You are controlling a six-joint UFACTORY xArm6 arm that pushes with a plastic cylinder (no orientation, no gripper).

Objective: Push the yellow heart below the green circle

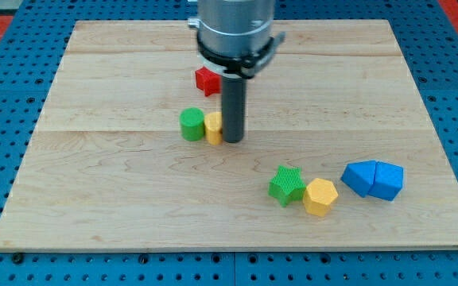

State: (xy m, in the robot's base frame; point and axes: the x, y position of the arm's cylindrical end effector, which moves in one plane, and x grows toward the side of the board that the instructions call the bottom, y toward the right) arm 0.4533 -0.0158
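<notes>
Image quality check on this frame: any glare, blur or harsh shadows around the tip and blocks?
Camera view: even, soft lighting, no glare on the wooden board; only faint shadows under the blocks. My tip is blurred by motion, but the yellow heart beside the green circle is sharp; the arm's grey housing is cropped at the view's top.

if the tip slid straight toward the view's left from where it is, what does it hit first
My tip already sits against the yellow heart, so it meets that first; the green circle lies just beyond, touching it.
</notes>
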